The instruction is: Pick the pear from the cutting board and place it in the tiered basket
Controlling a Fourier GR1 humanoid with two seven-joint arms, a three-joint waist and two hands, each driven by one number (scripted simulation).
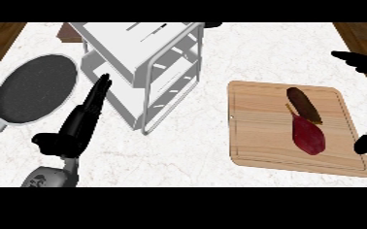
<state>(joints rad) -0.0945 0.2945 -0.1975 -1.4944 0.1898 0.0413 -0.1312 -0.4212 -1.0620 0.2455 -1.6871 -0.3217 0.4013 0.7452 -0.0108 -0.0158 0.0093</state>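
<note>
Here the white marble table [215, 53] fills almost the whole view, with brown wood showing at its upper left and upper right corners. On its left half stands the white tiered basket [147, 68], made of wire and flat trays, and it looks tilted in this steep view. To the left of the basket lies a dark round pan [37, 88] with a light rim, well apart from the board.

On the right half of the table lies the wooden cutting board [265, 131], flat, with a groove along its border. The pear [309, 135] is dark red and rests on the right part of the board, with its stem toward the upper left. A dark brown long thing [303, 105] lies just above the pear, touching or almost touching it; what it is, I cannot tell.

The left hand [80, 121] is over the table between the pan and the basket, its fingers straight and pointing up toward the basket, its thumb out to the left; it holds nothing. Of the right hand [351, 59] only dark tips show at the right edge, one above the board's upper right corner and the other over the board's right edge, near the pear but not touching it. They stand well apart from each other and hold nothing.
</note>
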